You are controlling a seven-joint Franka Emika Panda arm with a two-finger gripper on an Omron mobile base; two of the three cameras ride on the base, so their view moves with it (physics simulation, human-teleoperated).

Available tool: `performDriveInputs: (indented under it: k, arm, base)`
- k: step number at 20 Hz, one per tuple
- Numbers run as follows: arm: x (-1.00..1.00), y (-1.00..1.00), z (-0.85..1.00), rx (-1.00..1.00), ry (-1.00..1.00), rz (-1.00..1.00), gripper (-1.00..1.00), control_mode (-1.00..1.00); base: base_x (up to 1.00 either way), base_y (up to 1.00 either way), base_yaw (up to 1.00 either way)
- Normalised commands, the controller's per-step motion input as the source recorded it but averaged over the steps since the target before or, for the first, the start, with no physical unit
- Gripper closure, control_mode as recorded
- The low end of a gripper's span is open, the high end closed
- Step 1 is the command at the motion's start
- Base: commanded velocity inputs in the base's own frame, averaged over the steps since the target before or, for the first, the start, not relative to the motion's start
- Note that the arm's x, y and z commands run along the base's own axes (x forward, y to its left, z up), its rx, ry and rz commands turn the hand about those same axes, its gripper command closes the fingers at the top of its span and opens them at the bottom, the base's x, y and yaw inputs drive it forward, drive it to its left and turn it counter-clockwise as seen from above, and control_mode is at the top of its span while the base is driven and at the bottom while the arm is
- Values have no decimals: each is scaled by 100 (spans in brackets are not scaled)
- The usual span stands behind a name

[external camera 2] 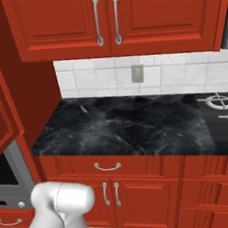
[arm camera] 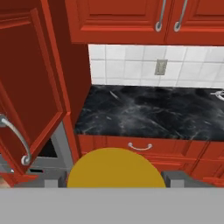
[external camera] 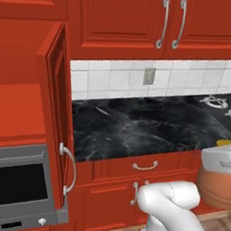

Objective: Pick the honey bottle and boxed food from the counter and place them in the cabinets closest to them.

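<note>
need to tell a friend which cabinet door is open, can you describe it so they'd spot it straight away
Start at the black marble counter under the white tiled wall with its grey outlet. Go to the counter's left end, where a tall red unit holds a built-in oven. The open cabinet door hangs there, swung out edge-on with a curved silver handle, while the upper doors above the counter are shut flat.

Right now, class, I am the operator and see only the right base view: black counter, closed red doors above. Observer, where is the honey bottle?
Observer: Off the counter. The honey bottle hangs low at the right of the left base view.
Operator: Is the claw on it?
Observer: The hand view has the claw with a finger tip on each side of its rounded yellow end.
Operator: And the door at my left edge?
Observer: That cabinet door stands wide open, with its handle low.
</note>
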Motion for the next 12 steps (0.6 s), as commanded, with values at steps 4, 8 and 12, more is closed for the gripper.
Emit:
performDriveInputs:
  k: [4, 8, 12]
  arm:
    - [0, 0, 0, 0, 0, 0, 100, 100]
    - [0, 0, 0, 0, 0, 0, 100, 100]
    - [0, 0, 0, 0, 0, 0, 100, 100]
  base:
    - [-62, 0, 3]
    - [-47, 5, 2]
    - [-29, 30, 3]
